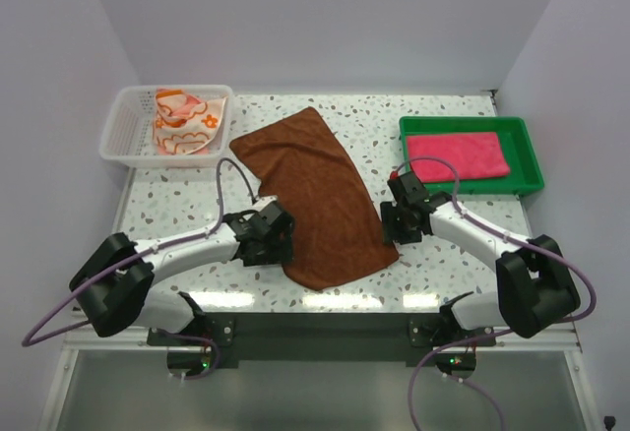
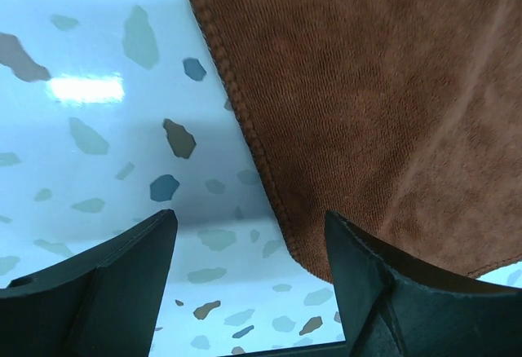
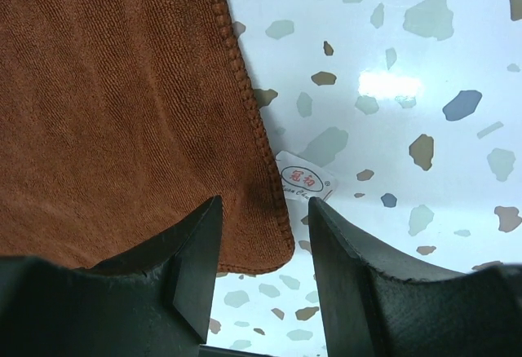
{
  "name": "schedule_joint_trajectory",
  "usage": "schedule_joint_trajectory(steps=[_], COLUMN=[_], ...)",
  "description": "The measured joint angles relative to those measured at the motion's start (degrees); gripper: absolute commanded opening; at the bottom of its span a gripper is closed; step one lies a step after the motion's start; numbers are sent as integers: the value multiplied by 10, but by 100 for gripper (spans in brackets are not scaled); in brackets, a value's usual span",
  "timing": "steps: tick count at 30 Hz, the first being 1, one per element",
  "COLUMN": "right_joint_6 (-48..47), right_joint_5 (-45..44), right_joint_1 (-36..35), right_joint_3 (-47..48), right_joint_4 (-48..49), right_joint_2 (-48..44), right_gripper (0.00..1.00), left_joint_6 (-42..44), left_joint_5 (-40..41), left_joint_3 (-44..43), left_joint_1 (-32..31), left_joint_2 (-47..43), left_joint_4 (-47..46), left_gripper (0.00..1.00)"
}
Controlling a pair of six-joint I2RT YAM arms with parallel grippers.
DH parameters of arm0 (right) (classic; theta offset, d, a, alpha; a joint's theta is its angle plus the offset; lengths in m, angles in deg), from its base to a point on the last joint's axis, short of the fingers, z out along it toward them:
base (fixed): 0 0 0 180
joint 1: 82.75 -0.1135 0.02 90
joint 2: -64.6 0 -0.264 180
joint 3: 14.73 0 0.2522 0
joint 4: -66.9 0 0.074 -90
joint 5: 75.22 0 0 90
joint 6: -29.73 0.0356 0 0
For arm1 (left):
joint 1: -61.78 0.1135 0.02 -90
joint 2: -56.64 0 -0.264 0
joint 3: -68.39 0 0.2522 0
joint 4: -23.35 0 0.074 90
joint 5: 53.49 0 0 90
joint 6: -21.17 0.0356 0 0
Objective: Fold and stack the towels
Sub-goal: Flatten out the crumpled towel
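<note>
On the speckled table (image 1: pixel 177 205), the brown towel (image 1: pixel 310 195) lies flat and unfolded. The pink towel (image 1: pixel 458 155) sits folded in the green tray (image 1: pixel 463 124). The floral towel (image 1: pixel 187 121) lies crumpled in the basket (image 1: pixel 123 131). The left gripper (image 2: pixel 249 235) and right gripper (image 3: pixel 265 210) are both open at the brown towel's near corners.

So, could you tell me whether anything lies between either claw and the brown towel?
Nothing visible does: the left claw and the right claw each hover open over a corner of the brown towel.
</note>
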Motion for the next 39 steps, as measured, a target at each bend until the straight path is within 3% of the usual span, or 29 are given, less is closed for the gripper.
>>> schedule_joint_trajectory(steps=[10, 13, 14, 17, 20, 24, 29, 33, 39], right_joint_6=[2, 2, 2, 2, 2, 2, 0, -9, -38], right_joint_5=[3, 3, 3, 3, 3, 3, 1, 0, 27], right_joint_1=[2, 3, 4, 4, 4, 4, 5, 5, -4], right_joint_3=[-30, -34, -35, -39, -43, -44, -44, -43, -34], right_joint_4=[9, 11, 12, 18, 21, 23, 22, 17, 13], right_joint_2=[-5, -9, -11, -12, -12, -13, -25, -49, -108], right_gripper=[50, 50, 50, 48, 47, 46, 47, 48, 48], left_joint_6=[-21, -26, -28, -33, -29, -9, 14, 19, 19], left_joint_5=[-21, -25, -26, -31, -28, 9, 64, 73, 61], left_joint_3=[-53, -71, -75, -84, -108, -220, -347, -323, -253], left_joint_1=[-69, -85, -88, -91, -91, -91, -97, -98, -77], left_joint_2=[85, 105, 110, 120, 138, 177, 190, 177, 139], left_joint_4=[10, 14, 17, 28, 55, 156, 217, 229, 221], left_gripper=[58, 44, 32, 11, 6, 10, 51, 70, 73])
